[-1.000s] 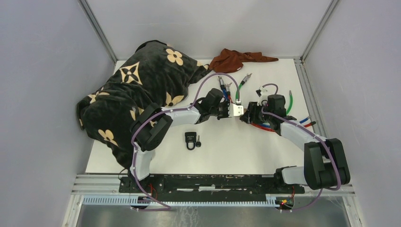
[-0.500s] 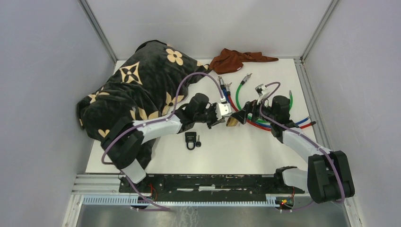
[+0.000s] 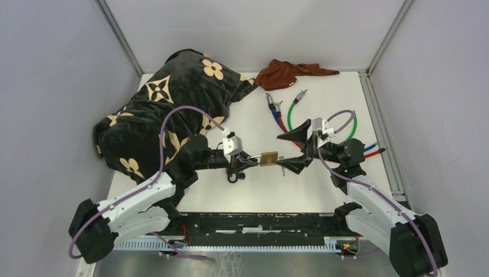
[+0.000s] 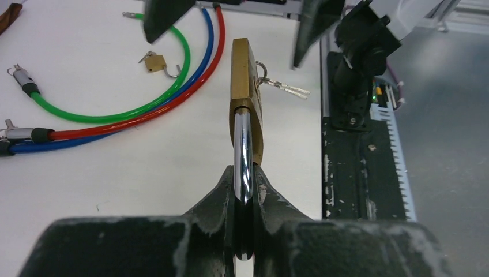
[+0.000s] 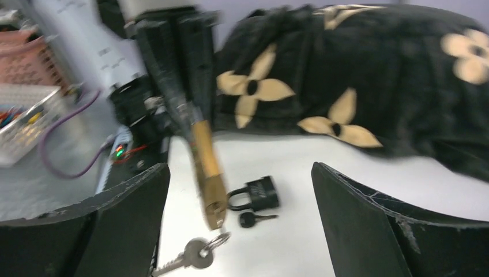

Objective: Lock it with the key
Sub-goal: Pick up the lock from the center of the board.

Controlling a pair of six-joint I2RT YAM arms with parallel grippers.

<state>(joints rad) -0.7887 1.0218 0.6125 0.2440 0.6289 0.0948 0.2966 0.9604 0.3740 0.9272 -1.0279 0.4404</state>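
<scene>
My left gripper [image 3: 247, 157] is shut on the steel shackle [image 4: 243, 144] of a brass padlock [image 3: 269, 157] and holds it level above the table. A key sits in the padlock's end, with a ring and a second key [image 5: 193, 255] hanging from it. In the left wrist view the padlock body [image 4: 245, 75] points away from my jaws [image 4: 244, 182], with the keys [image 4: 281, 88] beside it. My right gripper [image 3: 292, 151] is wide open just right of the padlock and touches nothing. In the right wrist view the padlock [image 5: 206, 167] hangs between my spread fingers [image 5: 124, 225].
A black padlock [image 5: 259, 193] and its black key [image 5: 256, 219] lie on the table under the brass one. Green [image 3: 290, 113], red and blue cables lie at the back right, with a small brass padlock [image 4: 154, 62] nearby. A black flowered blanket [image 3: 173, 104] fills the left, with a brown cloth [image 3: 288, 73] at the back.
My left arm has pulled the brass padlock toward the near left, away from the cables. My right gripper has opened wide and followed it.
</scene>
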